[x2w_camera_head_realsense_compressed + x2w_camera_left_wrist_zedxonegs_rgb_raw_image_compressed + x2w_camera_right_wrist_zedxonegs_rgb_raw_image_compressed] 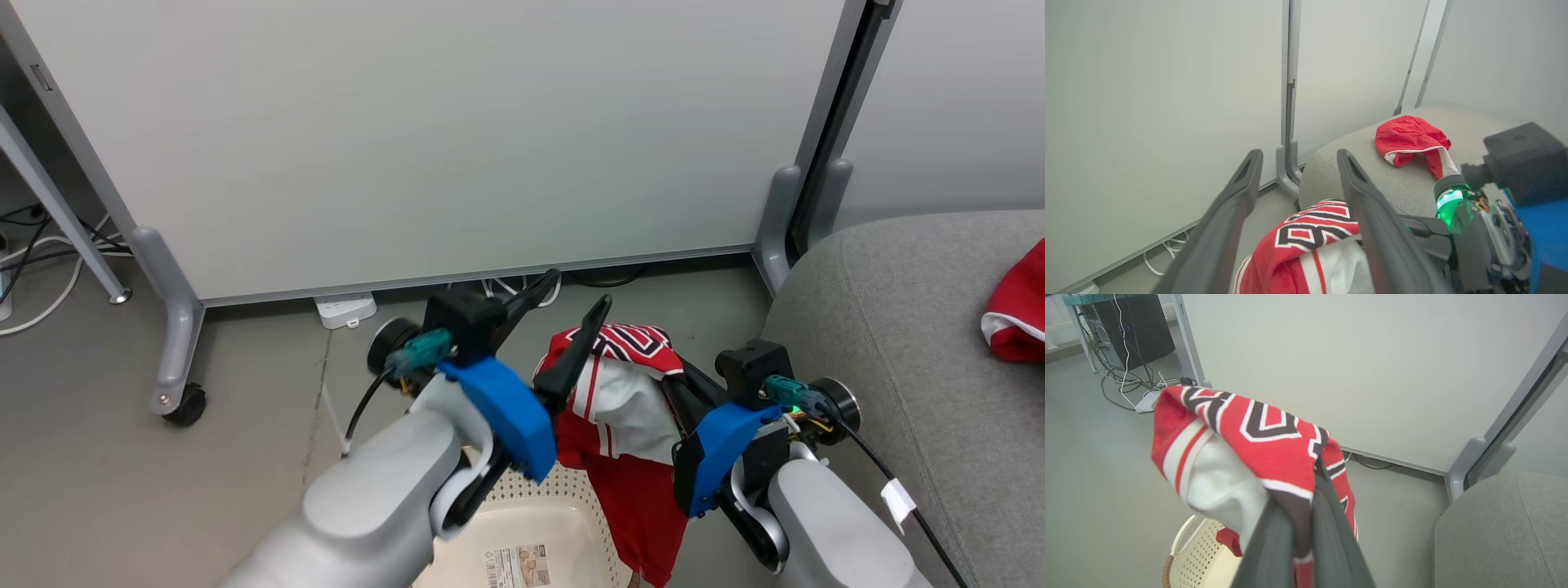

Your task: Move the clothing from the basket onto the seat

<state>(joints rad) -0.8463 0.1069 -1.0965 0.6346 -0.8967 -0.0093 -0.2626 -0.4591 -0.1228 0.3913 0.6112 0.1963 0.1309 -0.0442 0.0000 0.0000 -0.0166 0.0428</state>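
The red-and-white striped jersey (620, 384) with dark lettering hangs above the cream basket (555, 506), with my right gripper (1314, 477) shut on a bunch of it. Its lower part trails past the basket's right side. My left gripper (578, 292) is open just left of the jersey (1298, 245), fingers spread with nothing between them. The plain red garment (1020, 310) with white edging lies on the light-grey seat (898, 327) at the right. A paper label (518, 565) shows on the basket's floor. In the head view only the tips of my right gripper's (676, 390) fingers are hidden by cloth.
White partition panels on grey feet stand close behind, with a caster (184, 404) at the left. A white power strip (344, 309) and cables lie under the panel. A dark computer tower (1139, 326) and a cable tangle sit at the far left.
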